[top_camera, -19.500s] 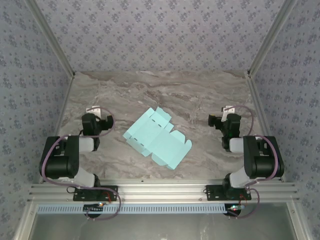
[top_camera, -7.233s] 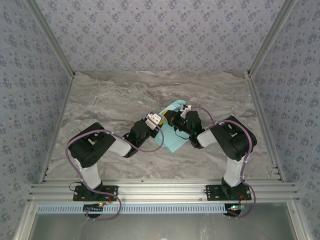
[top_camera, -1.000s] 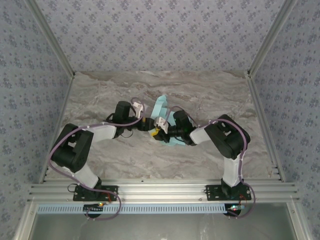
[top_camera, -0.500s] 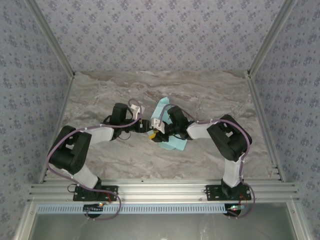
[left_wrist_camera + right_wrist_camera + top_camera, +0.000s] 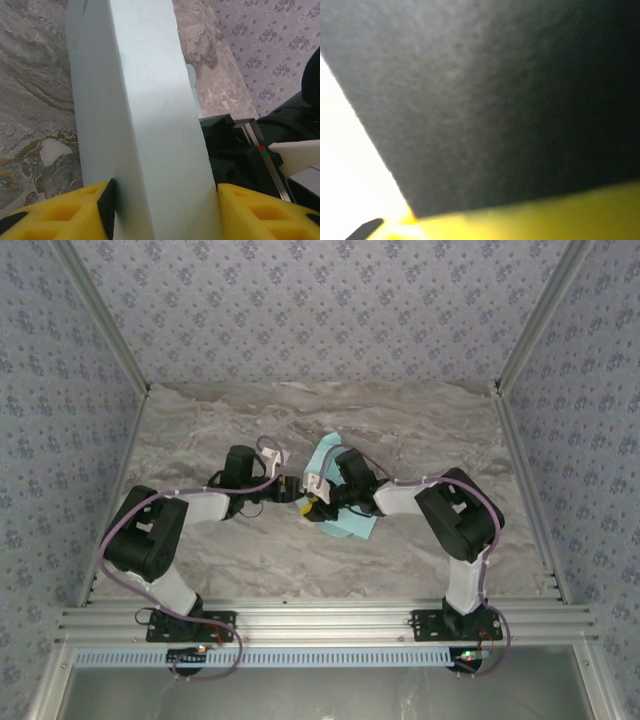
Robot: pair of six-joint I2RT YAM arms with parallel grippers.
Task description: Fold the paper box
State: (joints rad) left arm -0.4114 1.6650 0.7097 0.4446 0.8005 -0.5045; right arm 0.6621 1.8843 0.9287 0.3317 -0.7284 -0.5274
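Left wrist | left tool (image 5: 162, 210) clamps light cyan thin-card paper box (image 5: 135, 100) by its raised wall, likely steadying the fold | right tool (image 5: 314, 502) alongside, grip state cannot tell

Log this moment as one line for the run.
left gripper: shut on paper box | right gripper: at paper box, jaws unclear | paper box: partly folded

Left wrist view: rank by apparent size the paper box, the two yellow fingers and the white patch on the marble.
1. paper box, close to the camera.
2. yellow fingers: the pair look alike, both cropped by the frame.
3. white patch.
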